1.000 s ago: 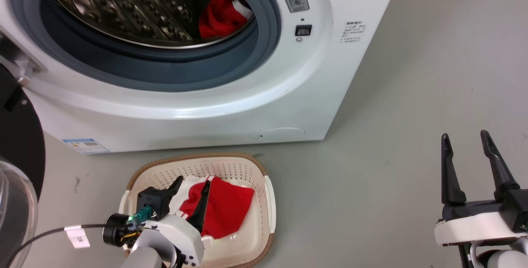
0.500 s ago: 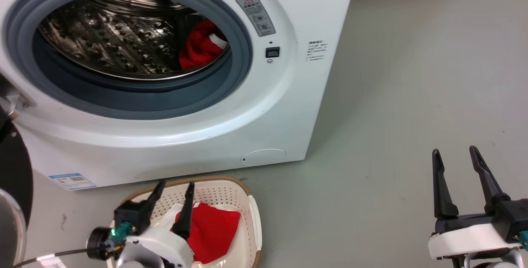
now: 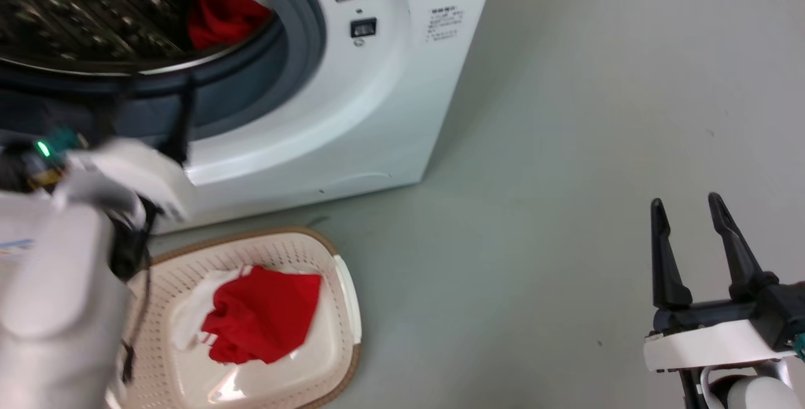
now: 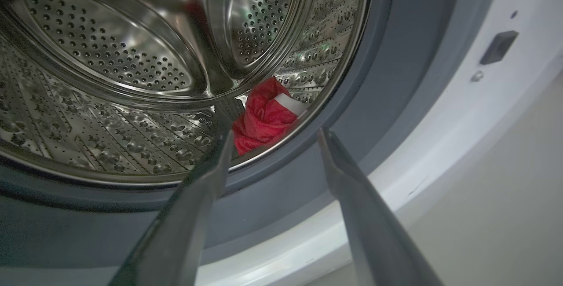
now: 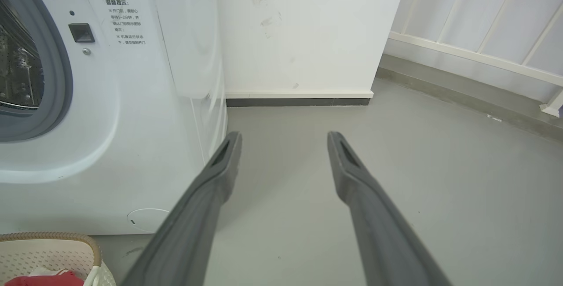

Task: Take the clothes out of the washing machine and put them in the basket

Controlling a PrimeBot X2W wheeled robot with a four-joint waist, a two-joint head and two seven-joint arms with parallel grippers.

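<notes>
L pincer (image 4: 276, 133), fingers apart & empty, faces drum (image 4: 110, 57); red garment (image 4: 264, 121) lies low just behind grey seal (image 4: 396, 57), 2nd garment (image 3: 261, 314) in basket (image 3: 251, 239): enter over seal, clamp bunched fold; R pincer (image 3: 685, 200) apart, idle.

Head looks down, left wrist peers close, sharing the washing machine (image 3: 390, 113).

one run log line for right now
left gripper open, facing drum garment | right gripper open, over floor | basket holds red clothing
</notes>
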